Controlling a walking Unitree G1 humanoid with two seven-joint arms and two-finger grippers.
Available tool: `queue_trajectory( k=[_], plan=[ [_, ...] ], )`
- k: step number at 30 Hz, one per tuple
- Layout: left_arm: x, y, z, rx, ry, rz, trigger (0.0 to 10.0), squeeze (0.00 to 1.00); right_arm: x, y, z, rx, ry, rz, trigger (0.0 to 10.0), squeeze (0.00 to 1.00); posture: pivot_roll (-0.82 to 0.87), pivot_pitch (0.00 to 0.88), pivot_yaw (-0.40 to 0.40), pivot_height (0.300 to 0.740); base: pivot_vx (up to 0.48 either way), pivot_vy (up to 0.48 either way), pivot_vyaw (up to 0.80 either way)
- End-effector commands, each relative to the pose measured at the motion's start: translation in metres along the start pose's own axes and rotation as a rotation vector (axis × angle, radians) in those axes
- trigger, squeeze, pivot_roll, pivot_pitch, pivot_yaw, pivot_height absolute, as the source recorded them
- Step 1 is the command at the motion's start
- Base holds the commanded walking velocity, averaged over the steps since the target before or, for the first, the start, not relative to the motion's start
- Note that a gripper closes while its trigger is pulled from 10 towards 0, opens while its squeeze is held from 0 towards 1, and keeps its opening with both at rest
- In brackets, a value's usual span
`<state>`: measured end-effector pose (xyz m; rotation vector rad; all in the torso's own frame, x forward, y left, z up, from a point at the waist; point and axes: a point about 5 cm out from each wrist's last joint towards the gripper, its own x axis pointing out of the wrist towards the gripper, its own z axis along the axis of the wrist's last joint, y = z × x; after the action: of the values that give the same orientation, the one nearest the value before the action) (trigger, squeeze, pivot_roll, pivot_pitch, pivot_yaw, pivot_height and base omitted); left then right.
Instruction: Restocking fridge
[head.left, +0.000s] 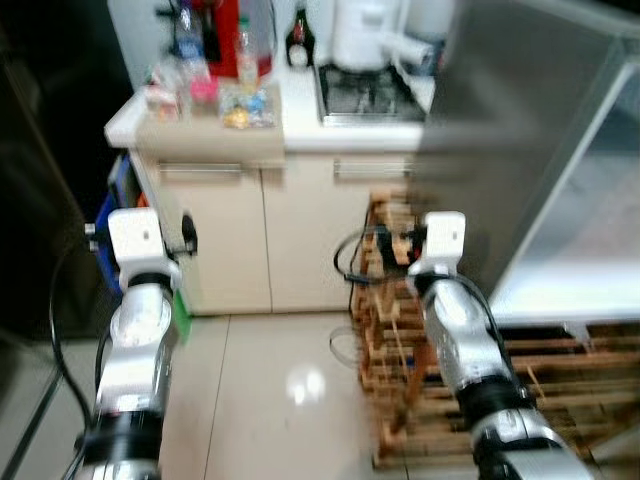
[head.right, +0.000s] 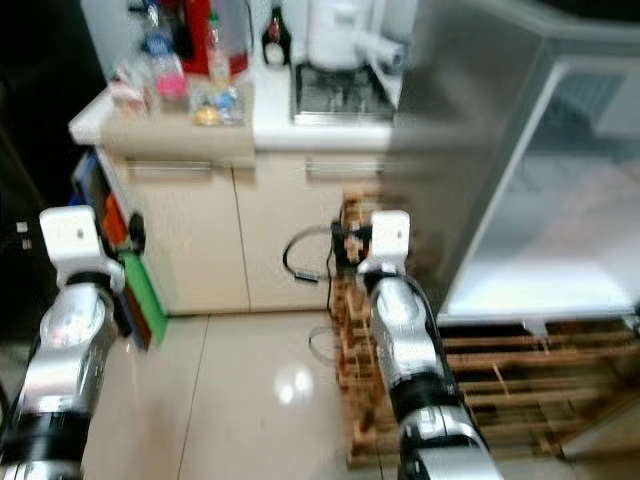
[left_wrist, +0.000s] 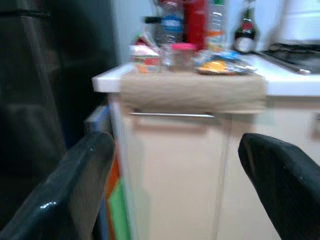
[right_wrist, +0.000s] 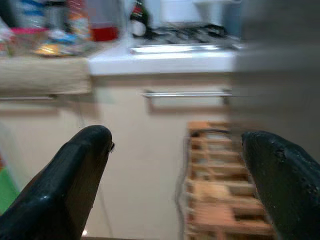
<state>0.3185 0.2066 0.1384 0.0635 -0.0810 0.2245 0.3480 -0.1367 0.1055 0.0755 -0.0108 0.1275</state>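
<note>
A grey fridge (head.left: 520, 130) stands at the right with its pale, shiny door shut. On the white counter (head.left: 300, 125) lies a beige cloth (head.left: 210, 135) with groceries: a water bottle (head.left: 190, 35), a pink-lidded jar (head.left: 203, 90), a yellow and blue packet (head.left: 247, 108) and a small carton (left_wrist: 145, 57). My left gripper (left_wrist: 175, 150) is open and empty, facing the cabinet below the cloth. My right gripper (right_wrist: 175, 145) is open and empty too, facing the cabinet beside the fridge. Both arms (head.left: 135, 300) are held low, well short of the counter.
A dark bottle (head.left: 298, 40), a white kettle (head.left: 365, 35) and a gas hob (head.left: 365, 95) sit further back on the counter. Wooden pallets (head.left: 400, 330) are stacked under and beside the fridge, with a black cable (head.left: 350, 255). Glossy tiled floor (head.left: 290, 390) lies ahead. The views are blurred.
</note>
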Motion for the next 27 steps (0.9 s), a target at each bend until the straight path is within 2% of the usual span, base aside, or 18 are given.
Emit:
queue_trajectory(
  k=[1,4,11,17,20,23,27],
  plan=[
    [0.002,0.004,0.001,0.029,-0.001,0.01,10.0,0.0,0.004,0.004,0.008,0.001,-0.031,0.012,10.0,0.0,-0.02,0.0,0.016,0.74,0.281,0.39,0.0],
    [0.001,0.003,-0.002,0.079,0.017,0.036,10.0,0.0,0.004,0.005,0.009,0.0,-0.035,0.017,10.0,0.0,-0.02,0.0,0.016,0.74,0.0,0.0,0.0],
    [-0.001,-0.01,0.004,0.057,-0.028,-0.021,10.0,0.0,0.003,0.008,0.012,-0.009,-0.058,0.046,10.0,0.0,-0.02,0.0,0.012,0.74,0.0,0.0,0.0],
    [-0.002,-0.014,0.002,0.059,-0.018,-0.037,10.0,0.0,0.004,0.009,0.012,-0.012,-0.057,0.045,10.0,0.0,-0.02,0.0,0.011,0.74,0.0,0.0,0.7],
    [-0.001,-0.016,0.004,0.034,-0.021,-0.063,10.0,0.0,0.005,0.008,0.013,-0.017,-0.057,0.023,10.0,0.0,-0.02,0.0,0.012,0.74,0.0,0.0,0.0],
    [0.001,-0.019,0.014,0.005,-0.069,-0.106,10.0,0.0,0.005,0.007,0.015,-0.011,-0.073,0.018,10.0,0.0,-0.02,0.0,0.011,0.74,0.339,0.0,0.0],
    [0.006,-0.016,0.019,0.025,-0.086,-0.084,10.0,0.0,0.005,0.005,0.019,-0.019,-0.094,0.009,10.0,0.0,-0.02,0.0,0.011,0.74,0.462,0.0,0.0]
  ],
)
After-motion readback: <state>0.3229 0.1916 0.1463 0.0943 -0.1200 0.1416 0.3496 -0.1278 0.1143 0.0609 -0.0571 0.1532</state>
